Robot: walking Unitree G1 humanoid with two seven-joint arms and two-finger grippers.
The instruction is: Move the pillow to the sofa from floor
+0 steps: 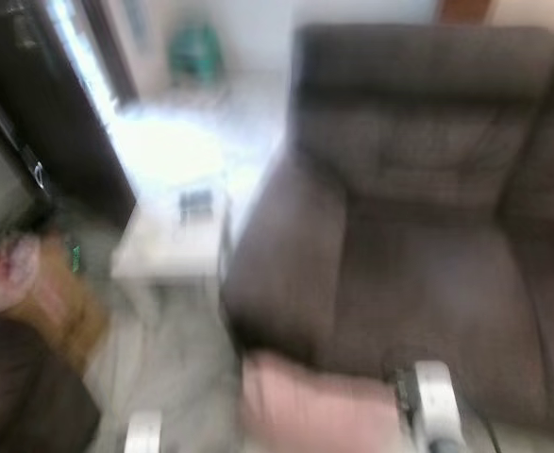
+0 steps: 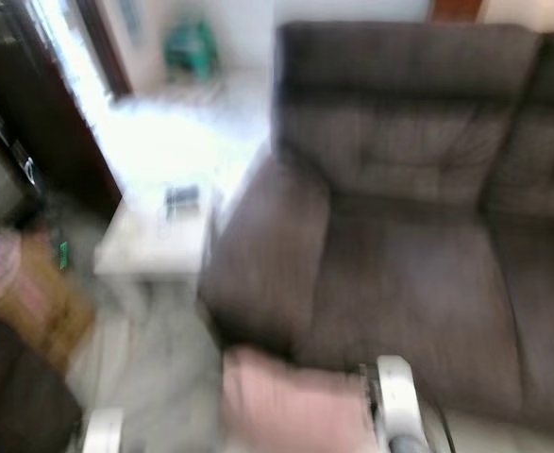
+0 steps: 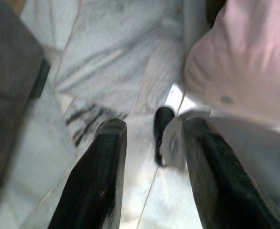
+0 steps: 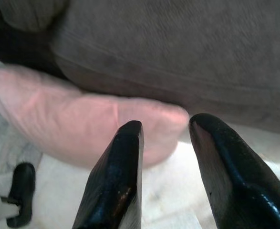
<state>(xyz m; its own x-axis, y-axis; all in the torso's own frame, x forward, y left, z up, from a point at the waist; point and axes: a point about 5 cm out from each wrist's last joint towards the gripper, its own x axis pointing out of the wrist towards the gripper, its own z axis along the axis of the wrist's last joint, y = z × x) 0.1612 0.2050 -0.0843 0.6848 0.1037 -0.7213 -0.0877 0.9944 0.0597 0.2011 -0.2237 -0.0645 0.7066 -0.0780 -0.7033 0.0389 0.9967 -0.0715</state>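
The pink pillow [image 1: 314,406] sits low in front of the brown sofa [image 1: 428,236], by the base of its left armrest; the head views are blurred. My right gripper [image 4: 166,124] is open just short of the pillow [image 4: 82,119], with one finger [image 4: 123,162] overlapping its edge and nothing between the fingers. My right arm [image 1: 437,396] comes in beside the pillow. My left gripper [image 3: 154,126] is also open over the marble floor [image 3: 106,57], with the pillow [image 3: 244,57] beyond it to one side. Whether the pillow rests on the floor is unclear.
A white side table [image 1: 173,241] with a small dark item on it stands left of the sofa's armrest. A dark open door and a cardboard box [image 1: 59,302] are at the left. Pale floor runs between the table and the sofa.
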